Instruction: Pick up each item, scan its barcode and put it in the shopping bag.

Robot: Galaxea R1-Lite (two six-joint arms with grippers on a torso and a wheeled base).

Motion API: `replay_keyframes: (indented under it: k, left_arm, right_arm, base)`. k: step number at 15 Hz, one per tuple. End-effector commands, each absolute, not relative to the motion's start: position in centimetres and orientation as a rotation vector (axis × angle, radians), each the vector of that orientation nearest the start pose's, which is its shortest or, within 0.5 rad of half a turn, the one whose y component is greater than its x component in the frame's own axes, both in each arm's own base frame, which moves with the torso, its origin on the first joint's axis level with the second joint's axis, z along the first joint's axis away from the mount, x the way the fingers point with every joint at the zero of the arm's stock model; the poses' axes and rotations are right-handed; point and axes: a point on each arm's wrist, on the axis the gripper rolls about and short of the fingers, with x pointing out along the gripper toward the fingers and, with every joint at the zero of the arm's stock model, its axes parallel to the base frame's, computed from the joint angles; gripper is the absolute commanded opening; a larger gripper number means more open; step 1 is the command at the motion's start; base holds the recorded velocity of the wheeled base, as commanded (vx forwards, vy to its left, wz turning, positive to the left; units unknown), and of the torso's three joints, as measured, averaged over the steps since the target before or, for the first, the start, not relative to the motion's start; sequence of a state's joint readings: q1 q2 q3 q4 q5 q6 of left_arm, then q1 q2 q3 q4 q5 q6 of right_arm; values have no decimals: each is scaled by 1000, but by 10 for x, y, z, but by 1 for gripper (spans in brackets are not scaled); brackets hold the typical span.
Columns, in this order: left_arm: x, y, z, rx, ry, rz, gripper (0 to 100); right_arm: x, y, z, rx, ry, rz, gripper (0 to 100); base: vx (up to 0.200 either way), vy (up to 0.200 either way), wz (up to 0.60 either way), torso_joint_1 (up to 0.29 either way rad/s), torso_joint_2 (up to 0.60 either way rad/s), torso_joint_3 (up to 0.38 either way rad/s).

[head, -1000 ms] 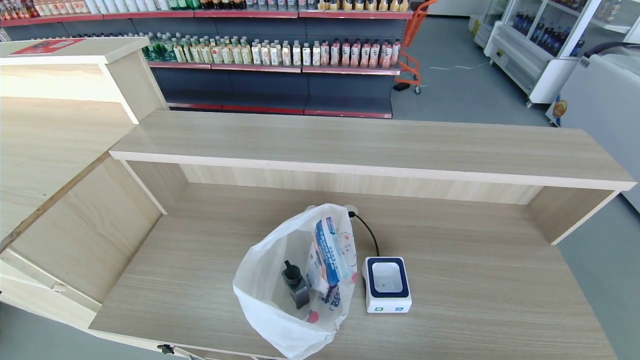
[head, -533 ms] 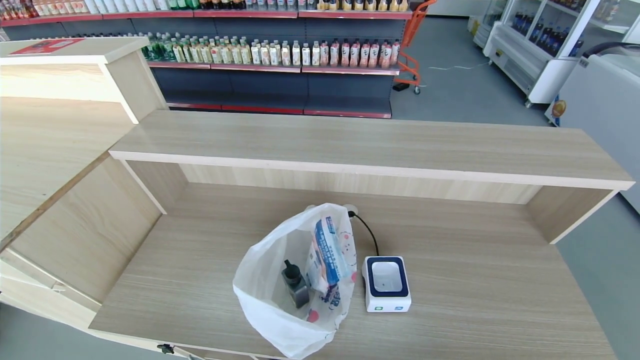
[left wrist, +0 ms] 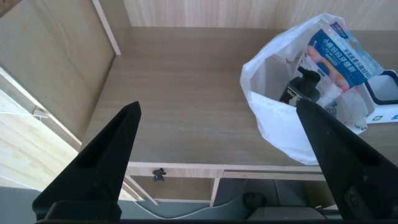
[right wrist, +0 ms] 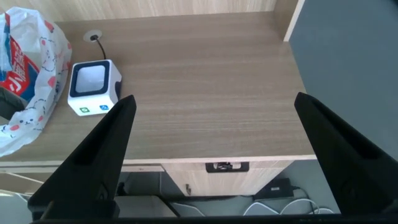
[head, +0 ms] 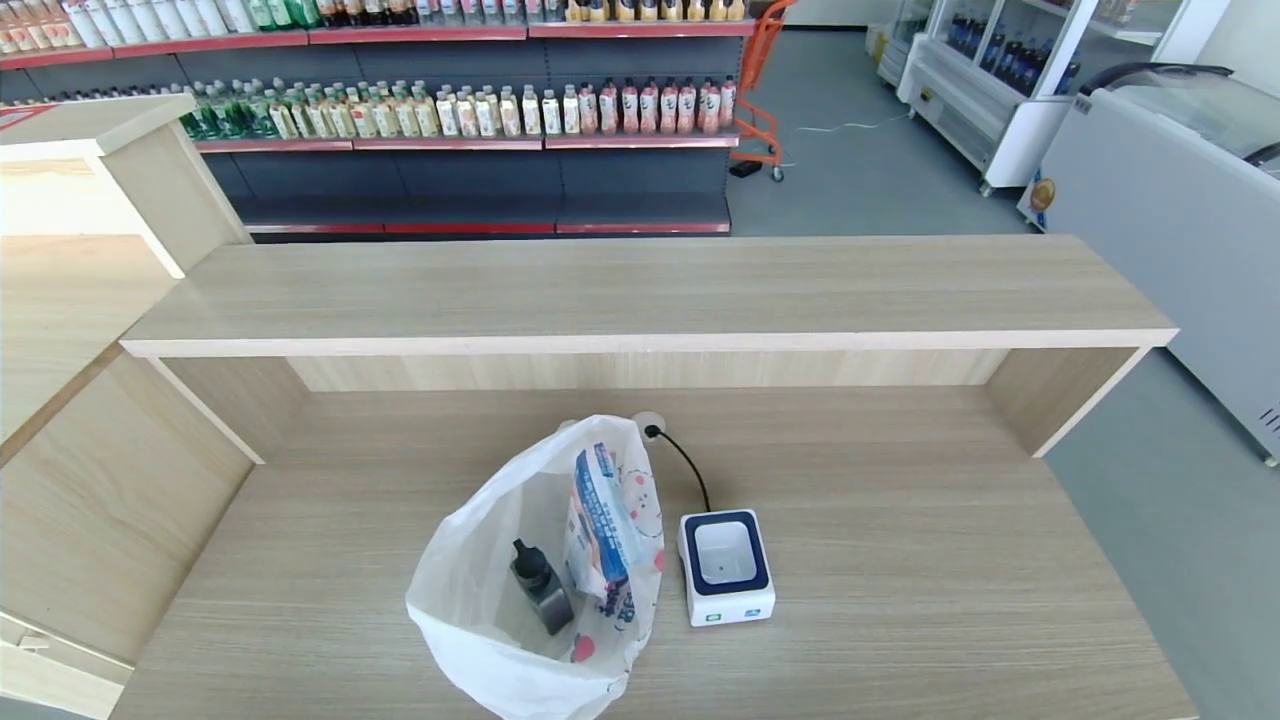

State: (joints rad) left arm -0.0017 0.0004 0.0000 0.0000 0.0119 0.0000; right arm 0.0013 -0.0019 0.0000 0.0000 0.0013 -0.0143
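A white plastic shopping bag (head: 480, 610) stands open on the wooden counter (head: 900, 560). Inside it are a dark pump bottle (head: 540, 595) and a blue and white packet (head: 600, 520). Just right of the bag sits the white barcode scanner (head: 725, 568) with a dark-framed window. My left gripper (left wrist: 217, 109) is open, held off the counter's near edge, with the bag (left wrist: 280, 121) and bottle (left wrist: 301, 87) beyond it. My right gripper (right wrist: 214, 99) is open and holds nothing, back from the near edge, with the scanner (right wrist: 93, 87) and bag (right wrist: 34, 56) off to one side.
A black cable (head: 685, 462) runs from the scanner to a hole in the counter. A raised shelf (head: 640, 290) spans the back, with side panels at the left (head: 100, 500) and right (head: 1060, 395). The counter right of the scanner is bare wood.
The whole head picture has shifted, so the camera moved. The bag, its contents and the scanner keep the same places relative to each other.
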Motion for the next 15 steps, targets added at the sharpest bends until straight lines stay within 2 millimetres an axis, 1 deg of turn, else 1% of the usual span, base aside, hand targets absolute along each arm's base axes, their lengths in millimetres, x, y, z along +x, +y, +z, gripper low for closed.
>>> replay_keyframes:
  k: [1,15]
  left_arm:
    - [-23,0,75,0,0,11,100]
    - [-23,0,75,0,0,11,100]
  right_arm:
    - [-23,0,75,-12,0,3,100]
    - [-23,0,75,-9,0,3,100]
  base:
    - [0,0,0,0,0,0]
    - [0,0,0,0,0,0]
